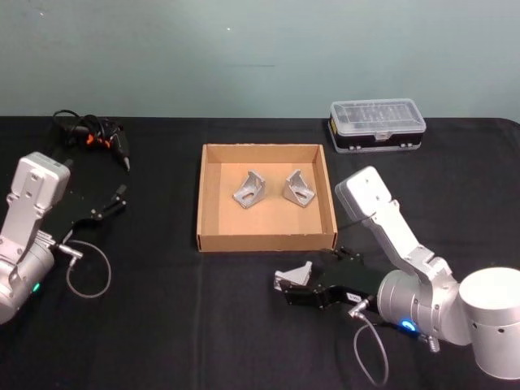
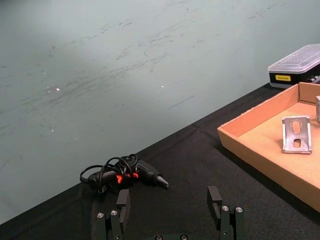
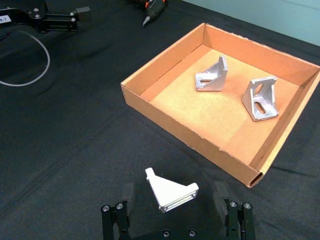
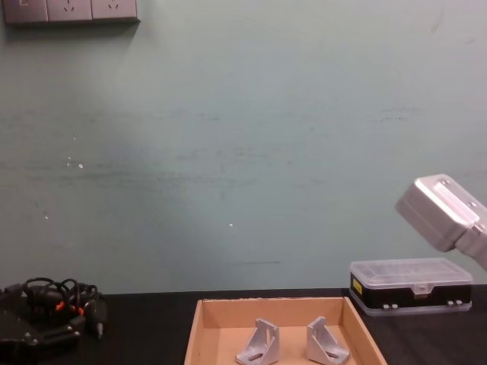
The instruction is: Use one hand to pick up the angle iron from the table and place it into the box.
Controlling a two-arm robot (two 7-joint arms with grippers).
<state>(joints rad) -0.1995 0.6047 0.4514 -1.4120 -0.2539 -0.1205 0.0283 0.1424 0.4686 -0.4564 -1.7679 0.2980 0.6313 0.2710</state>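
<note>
Near the box (image 1: 266, 241), right end effector (image 3: 173, 191) straddles angle iron (image 1: 294, 277).

A workshop-like robot test bench: a black-draped table (image 1: 154, 341) against a bare, scuffed pale-green wall (image 4: 228, 152) with sockets (image 4: 70, 10), a clear-lidded parts case (image 1: 377, 124) and a corded hand tool (image 1: 97, 134)

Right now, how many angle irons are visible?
3. Left angle iron and right angle iron sit inside the box; the third angle iron lies on the table between the right gripper's open fingers.
</note>
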